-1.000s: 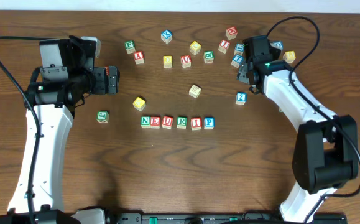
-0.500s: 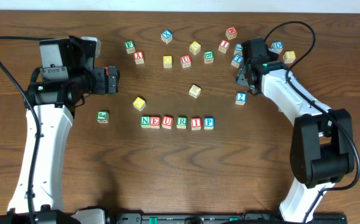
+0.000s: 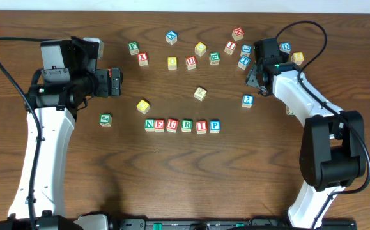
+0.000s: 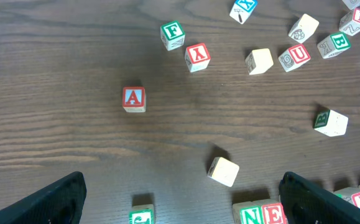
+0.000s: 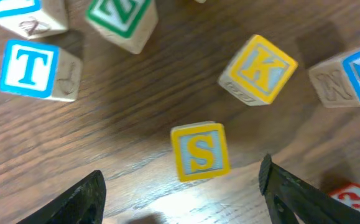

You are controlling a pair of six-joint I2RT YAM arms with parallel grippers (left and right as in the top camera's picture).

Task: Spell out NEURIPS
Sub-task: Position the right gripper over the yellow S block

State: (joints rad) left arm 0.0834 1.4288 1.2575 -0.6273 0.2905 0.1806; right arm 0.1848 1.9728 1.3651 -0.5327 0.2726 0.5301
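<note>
Right hand [image 5: 183,186] has shifted over S cube [image 5: 199,151], fingers [image 5: 74,202] partly cropped.

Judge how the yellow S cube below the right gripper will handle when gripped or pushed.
The S cube looks like solid wood, so probably rigid and light. Its flat faces should give the right gripper a stable hold, without rolling. It rests flat on the table, so a push would likely slide it, not tip it.

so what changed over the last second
The right arm shifted slightly rightward, its open fingers over the yellow S cube; nothing was grasped or released. The left arm, the NEURIP row and the loose cubes stayed put.
</note>
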